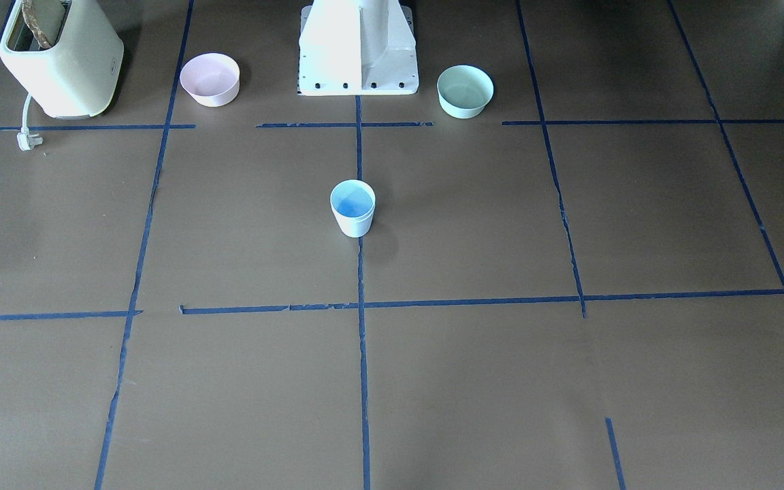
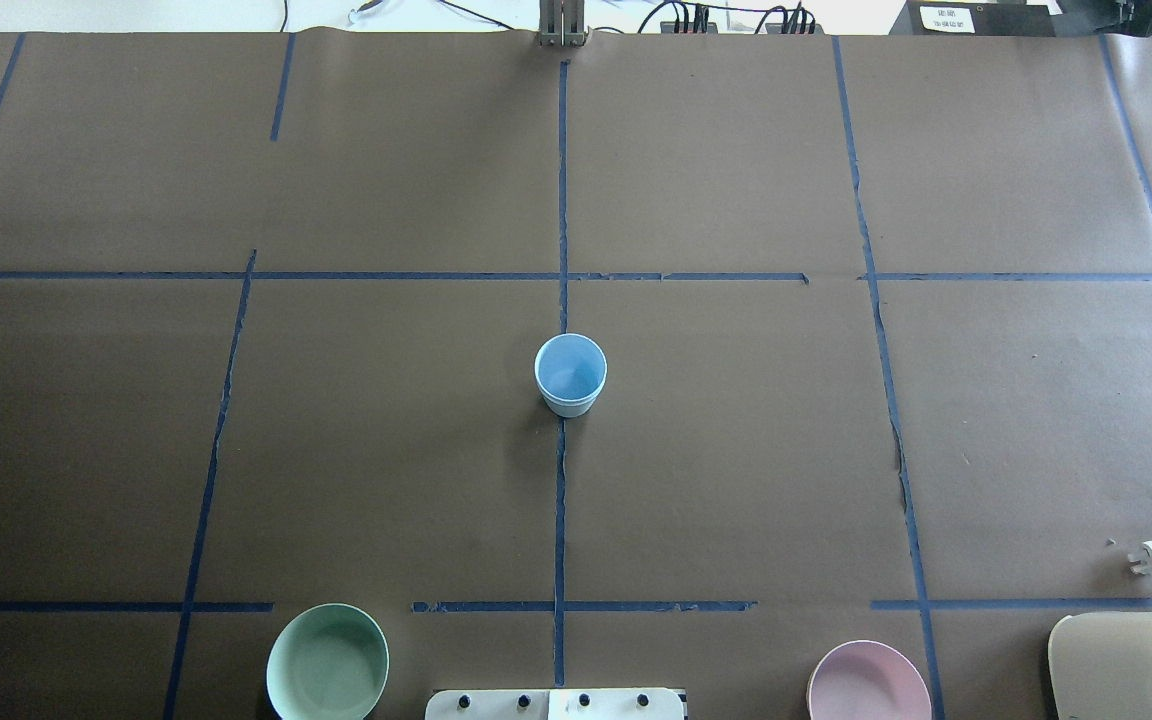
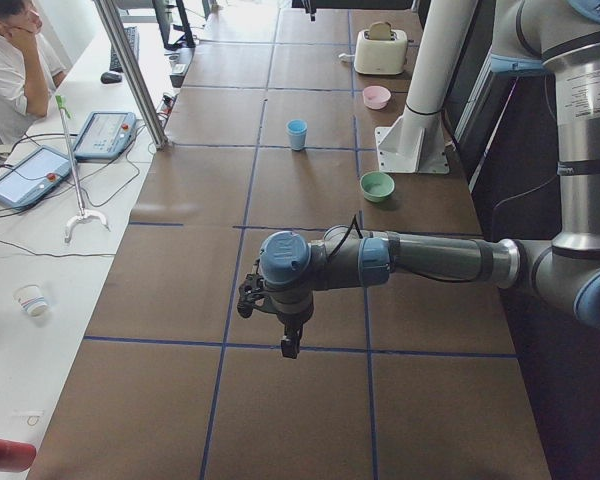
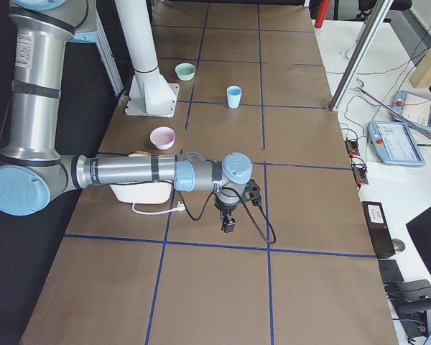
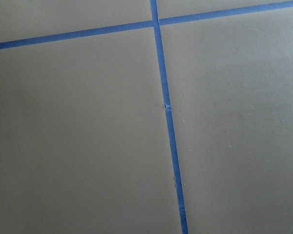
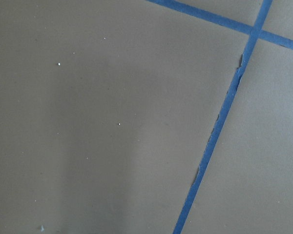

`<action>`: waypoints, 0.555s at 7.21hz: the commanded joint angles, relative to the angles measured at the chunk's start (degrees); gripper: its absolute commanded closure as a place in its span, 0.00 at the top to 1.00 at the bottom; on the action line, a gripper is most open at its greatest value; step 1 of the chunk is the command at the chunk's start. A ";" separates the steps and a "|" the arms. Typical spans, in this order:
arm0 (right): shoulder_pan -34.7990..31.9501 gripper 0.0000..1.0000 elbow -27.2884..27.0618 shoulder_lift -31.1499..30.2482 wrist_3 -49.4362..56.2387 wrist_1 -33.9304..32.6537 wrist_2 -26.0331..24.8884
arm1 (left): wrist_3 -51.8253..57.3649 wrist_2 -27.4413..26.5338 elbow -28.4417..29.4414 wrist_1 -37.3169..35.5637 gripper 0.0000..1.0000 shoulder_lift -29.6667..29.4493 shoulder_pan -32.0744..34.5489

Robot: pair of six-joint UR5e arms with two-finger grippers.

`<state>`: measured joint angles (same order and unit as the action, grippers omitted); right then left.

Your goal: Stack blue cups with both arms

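Overhead exterior, pale sky-blue tapered plastic cup upright mid-table, whether two nested unclear, left gripper, right gripper seen side-on only, opening impossible to tell.

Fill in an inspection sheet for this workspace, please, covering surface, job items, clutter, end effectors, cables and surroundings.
Surface: brown paper-covered table with a blue tape grid, torn in places.
Job's things: one pale blue plastic tumbler, upright on the centre tape line; a second nested inside cannot be told.
Clutter: pink round bowl and mint-green round bowl flanking the white pedestal base; cream toaster.
Grippers: left end effector and right end effector hover above the paper, far from the tumbler; open or shut cannot be told.
Cables: toaster's white plug lies loose on the table.
Surroundings: seated person in a white shirt; control tablets on a bench.
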<state>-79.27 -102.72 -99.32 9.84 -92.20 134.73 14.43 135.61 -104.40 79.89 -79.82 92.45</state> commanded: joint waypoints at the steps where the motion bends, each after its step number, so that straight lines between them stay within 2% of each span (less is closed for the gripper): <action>1: -0.01 1.00 0.32 0.00 0.01 0.00 0.00 | -0.02 0.17 -0.10 0.00 1.00 -0.07 0.01; 4: -0.01 1.00 0.41 0.09 0.10 0.00 0.00 | 0.16 -0.52 1.39 0.44 1.00 -0.16 -0.07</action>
<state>-79.28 -102.38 -99.24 9.86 -92.20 134.74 14.45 135.53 -103.70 80.21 -79.96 92.39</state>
